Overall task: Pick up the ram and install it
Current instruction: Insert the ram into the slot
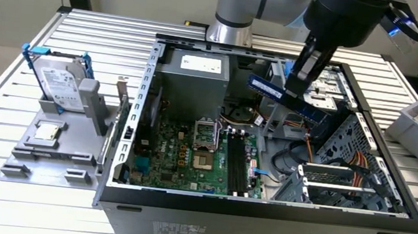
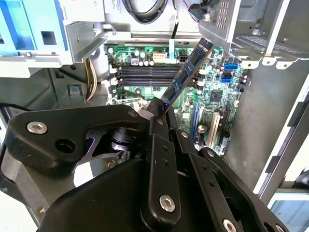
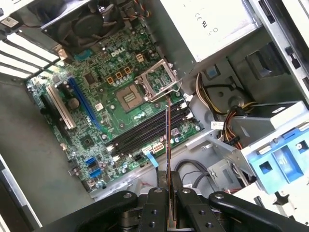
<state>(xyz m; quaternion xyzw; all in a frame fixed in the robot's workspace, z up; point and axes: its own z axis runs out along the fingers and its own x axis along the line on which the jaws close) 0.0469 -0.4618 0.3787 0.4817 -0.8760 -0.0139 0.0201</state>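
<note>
gripper (image 1: 299,91) was closed tight on the ram (image 1: 270,89), fingers pinching the blue stick by its flat faces. we saw it held in the air, tilted, over the open computer case (image 1: 259,230), well above the motherboard (image 1: 181,155) and not yet seated in the memory slots (image 1: 236,166). in the second wrist view most of the ram (image 2: 186,72) stuck out past the fingertips. in the first wrist view the ram (image 3: 167,140) showed edge-on and looked skewed to the slots (image 3: 145,133). we judged this step needed the stick parallel to one slot, level, clear of the cables (image 1: 308,145), with a firm grip so nothing pivoted.
</note>
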